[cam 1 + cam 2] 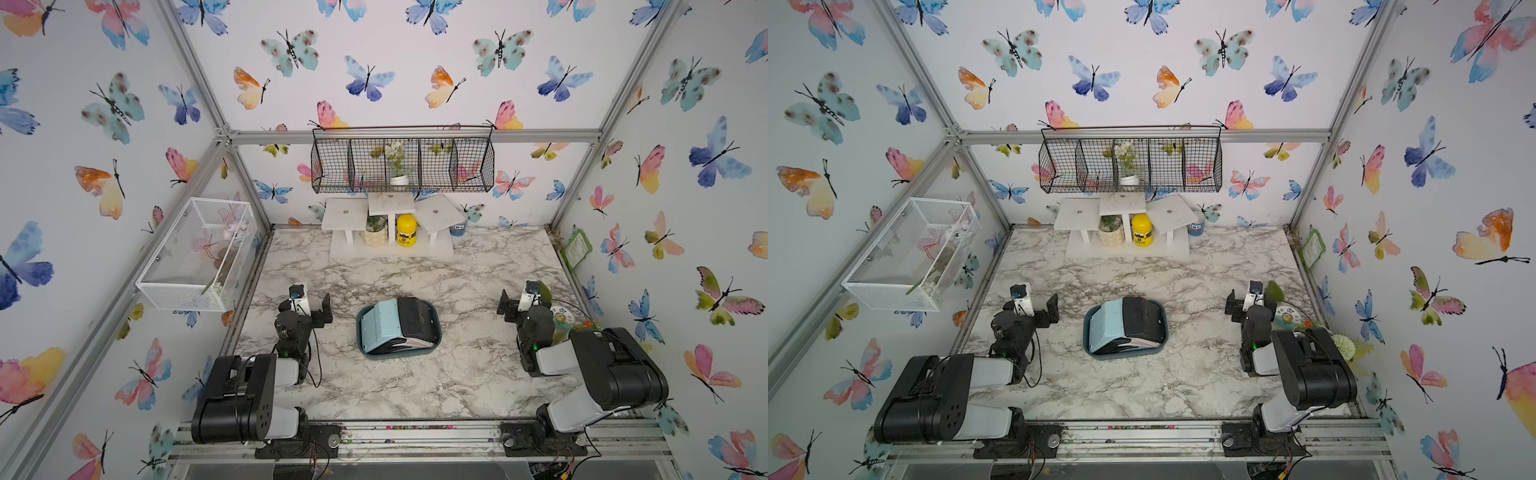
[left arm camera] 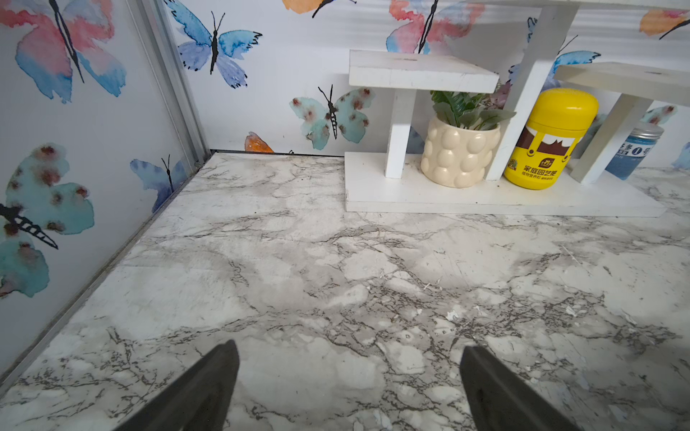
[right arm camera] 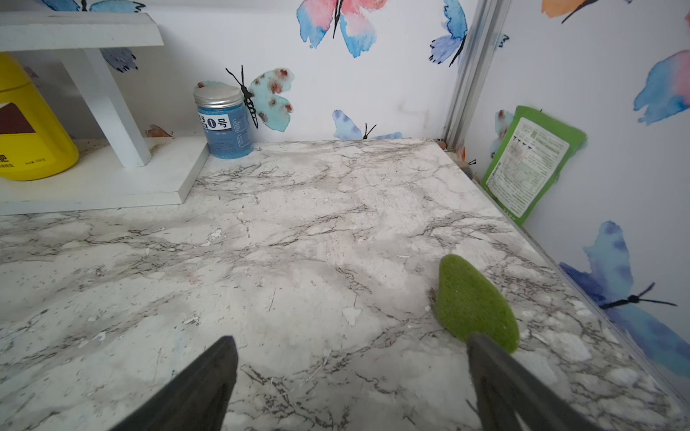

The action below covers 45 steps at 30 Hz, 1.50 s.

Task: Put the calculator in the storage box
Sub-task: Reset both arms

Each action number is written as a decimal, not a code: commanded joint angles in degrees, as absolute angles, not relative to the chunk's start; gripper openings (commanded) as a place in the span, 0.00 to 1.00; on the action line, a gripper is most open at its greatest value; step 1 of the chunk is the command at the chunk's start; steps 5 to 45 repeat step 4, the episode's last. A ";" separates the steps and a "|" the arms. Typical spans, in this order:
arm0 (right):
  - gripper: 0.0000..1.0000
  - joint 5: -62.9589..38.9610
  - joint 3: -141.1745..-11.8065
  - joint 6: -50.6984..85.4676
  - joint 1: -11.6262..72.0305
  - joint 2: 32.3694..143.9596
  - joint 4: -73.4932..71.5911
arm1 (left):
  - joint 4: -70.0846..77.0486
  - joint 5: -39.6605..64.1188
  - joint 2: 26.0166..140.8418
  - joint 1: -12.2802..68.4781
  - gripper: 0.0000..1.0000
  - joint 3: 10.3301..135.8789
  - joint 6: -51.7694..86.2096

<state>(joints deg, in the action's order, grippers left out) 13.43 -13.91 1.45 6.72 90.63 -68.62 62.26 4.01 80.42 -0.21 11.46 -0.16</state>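
Calculator [image 1: 386,324]: lying tilted inside box [image 1: 390,356].
Left gripper [image 2: 347,352]: standing wide apart, holding nothing, at 9 o'clock from box.
Right gripper [image 3: 351,345]: gaping too, empty, at 3 o'clock.

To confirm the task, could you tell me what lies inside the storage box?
The storage box holds the light-blue and black calculator; whatever lies beneath it on the box's floor is covered.

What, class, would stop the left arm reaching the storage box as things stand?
Probably nothing, so likely yes: the open left gripper sits beside the storage box, with only bare table between them.
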 commanded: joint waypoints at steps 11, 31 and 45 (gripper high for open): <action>0.99 12.30 -14.25 1.41 6.50 90.09 -68.88 | 61.93 3.48 80.46 -0.12 0.99 11.69 -0.70; 0.99 12.30 -14.25 1.41 6.50 90.09 -68.88 | 61.93 3.48 80.46 -0.12 0.99 11.69 -0.70; 0.99 12.30 -14.25 1.41 6.50 90.09 -68.88 | 61.93 3.48 80.46 -0.12 0.99 11.69 -0.70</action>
